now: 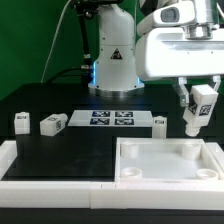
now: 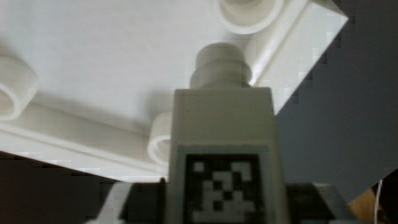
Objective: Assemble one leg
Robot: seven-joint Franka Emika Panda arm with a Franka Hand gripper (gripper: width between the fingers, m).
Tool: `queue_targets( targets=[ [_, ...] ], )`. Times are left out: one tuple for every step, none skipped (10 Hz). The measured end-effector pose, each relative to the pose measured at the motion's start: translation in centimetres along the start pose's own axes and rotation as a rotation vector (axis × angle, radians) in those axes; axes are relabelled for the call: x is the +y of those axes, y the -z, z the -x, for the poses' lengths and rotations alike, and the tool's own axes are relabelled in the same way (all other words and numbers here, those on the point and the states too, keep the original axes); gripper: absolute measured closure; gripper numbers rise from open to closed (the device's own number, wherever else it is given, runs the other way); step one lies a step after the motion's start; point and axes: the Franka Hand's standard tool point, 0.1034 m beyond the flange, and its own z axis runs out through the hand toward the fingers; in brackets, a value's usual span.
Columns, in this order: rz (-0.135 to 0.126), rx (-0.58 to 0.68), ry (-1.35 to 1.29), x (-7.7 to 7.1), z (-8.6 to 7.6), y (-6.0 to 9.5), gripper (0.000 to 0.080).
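My gripper [image 1: 196,108] is shut on a white leg [image 1: 198,112] with a black-and-white tag. It holds the leg tilted, a little above the far corner of the white tabletop [image 1: 168,172] on the exterior view's right. In the wrist view the leg [image 2: 222,115] fills the middle, peg end pointing away, between the fingers [image 2: 132,205] of the gripper [image 2: 221,206]. Under it lies the tabletop [image 2: 107,55], with a round corner hole [image 2: 253,12] beyond the peg. Three other legs lie on the table, two [image 1: 20,122] [image 1: 52,124] at the left and one [image 1: 160,122] near the marker board.
The marker board [image 1: 108,119] lies flat at the table's back middle, in front of the arm's base [image 1: 113,62]. A white raised rim [image 1: 45,178] runs along the table's front and left edges, next to the tabletop.
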Motion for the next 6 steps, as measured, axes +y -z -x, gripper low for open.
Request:
queue_targets(
  targets=[
    [0.004,0.014,-0.008,0.7,-1.6,-0.4,0.0507],
    [0.003,0.012,-0.008,0.9,-3.0,-0.8,0.0507],
    [0.004,0.015,0.004,1.5,-4.7,-1.2,0.0507],
    [0.011,0.03,0.042,2.6,-6.1,-1.9,0.0507],
    [0.017,0.046,0.047,3.2,-6.4,-2.4,0.0507],
    [0.016,0.045,0.05,3.0,-6.4,-2.4,0.0507]
  ],
)
